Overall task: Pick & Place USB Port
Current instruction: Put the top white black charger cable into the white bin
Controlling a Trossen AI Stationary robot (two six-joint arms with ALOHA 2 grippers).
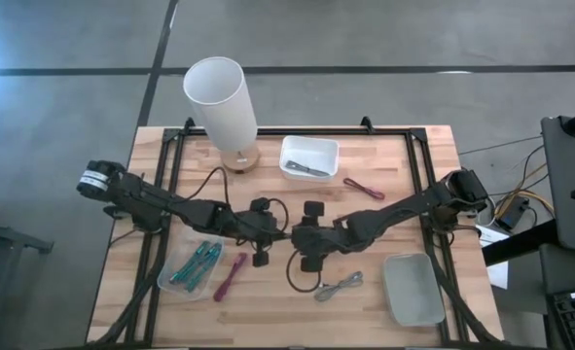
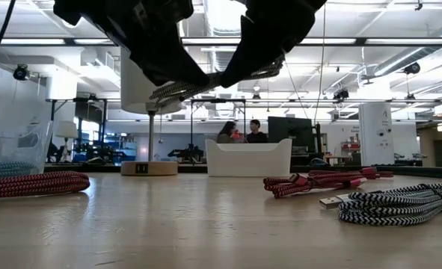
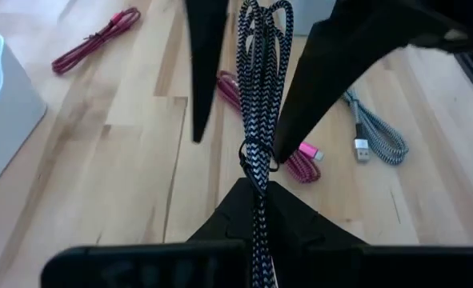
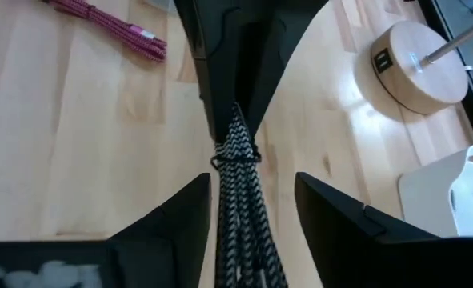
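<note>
In the high view, the left tool and the right tool are seen meeting over the middle of the desk, tips almost touching. A grey striped cable lies just beyond the right tool toward the desk's near edge, and a pink cable lies near the left tool on the same side. A white bin and a lamp are placed well beyond both tools at the far edge.

In the low view, a black-and-white braided cable is held up off the desk between the two dark tools. Further cables lie on the wood, among them a red bundle and a striped one with its USB plug showing.

In the left wrist view, the braided cable's bundle is pinched between the left tool's closed fingers, while the right tool's fingers are spread to either side of the bundle's far part.

In the right wrist view, the same bundle is seen running between the right tool's spread fingers into the left tool's closed tips.
</note>
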